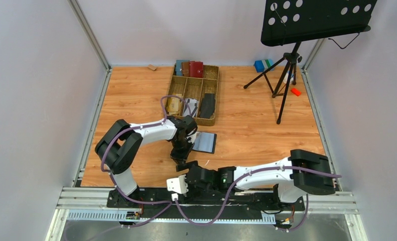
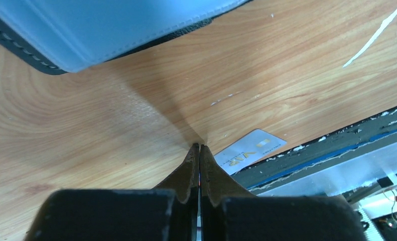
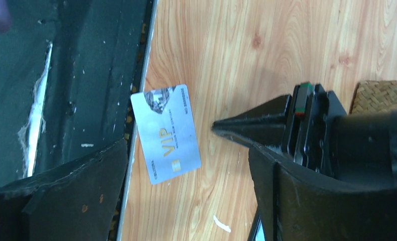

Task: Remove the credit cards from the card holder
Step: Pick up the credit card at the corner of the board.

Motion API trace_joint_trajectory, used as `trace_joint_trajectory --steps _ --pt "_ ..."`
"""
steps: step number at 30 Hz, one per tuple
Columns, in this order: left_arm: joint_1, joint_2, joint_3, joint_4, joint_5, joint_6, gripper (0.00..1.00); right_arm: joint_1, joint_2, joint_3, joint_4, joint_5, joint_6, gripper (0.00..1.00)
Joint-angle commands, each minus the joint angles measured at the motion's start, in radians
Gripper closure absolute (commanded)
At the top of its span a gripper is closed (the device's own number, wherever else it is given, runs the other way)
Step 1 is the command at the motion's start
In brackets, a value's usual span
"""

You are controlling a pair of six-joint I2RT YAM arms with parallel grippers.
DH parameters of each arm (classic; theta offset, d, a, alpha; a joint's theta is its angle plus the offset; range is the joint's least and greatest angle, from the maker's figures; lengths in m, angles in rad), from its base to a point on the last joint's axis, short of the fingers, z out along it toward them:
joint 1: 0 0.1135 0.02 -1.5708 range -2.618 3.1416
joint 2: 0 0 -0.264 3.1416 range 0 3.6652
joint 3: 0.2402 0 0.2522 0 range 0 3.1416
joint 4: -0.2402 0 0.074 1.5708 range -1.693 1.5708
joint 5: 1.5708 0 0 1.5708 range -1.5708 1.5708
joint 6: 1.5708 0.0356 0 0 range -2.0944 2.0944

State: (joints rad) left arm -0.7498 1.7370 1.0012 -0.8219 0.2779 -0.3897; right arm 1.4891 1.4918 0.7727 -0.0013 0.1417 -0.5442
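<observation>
Left wrist: credit card (image 2: 254, 148) partly behind the jaws

Wooden table (image 1: 256, 135), open card holder (image 1: 206, 142), one credit card (image 3: 166, 133) (marked VIP) at near edge, wicker tray (image 1: 211, 73).

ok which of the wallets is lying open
The black card holder with grey-blue pages, spread on the wooden table; the blue, brown and red wallets sit inside the wicker tray.
</observation>
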Motion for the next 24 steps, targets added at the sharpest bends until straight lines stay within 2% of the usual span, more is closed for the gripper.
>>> trace_joint_trajectory --steps 1,16,24 --pt "0.003 0.029 -0.018 0.004 0.032 0.051 1.0 0.009 0.071 0.081 0.078 -0.037 -0.047 0.11" --pt "0.003 0.054 -0.008 -0.003 0.069 0.101 1.0 0.028 0.215 0.106 0.108 -0.015 -0.043 0.15" --pt "0.003 0.065 0.002 -0.02 0.078 0.115 1.0 -0.023 0.207 0.088 0.119 -0.034 -0.035 0.16"
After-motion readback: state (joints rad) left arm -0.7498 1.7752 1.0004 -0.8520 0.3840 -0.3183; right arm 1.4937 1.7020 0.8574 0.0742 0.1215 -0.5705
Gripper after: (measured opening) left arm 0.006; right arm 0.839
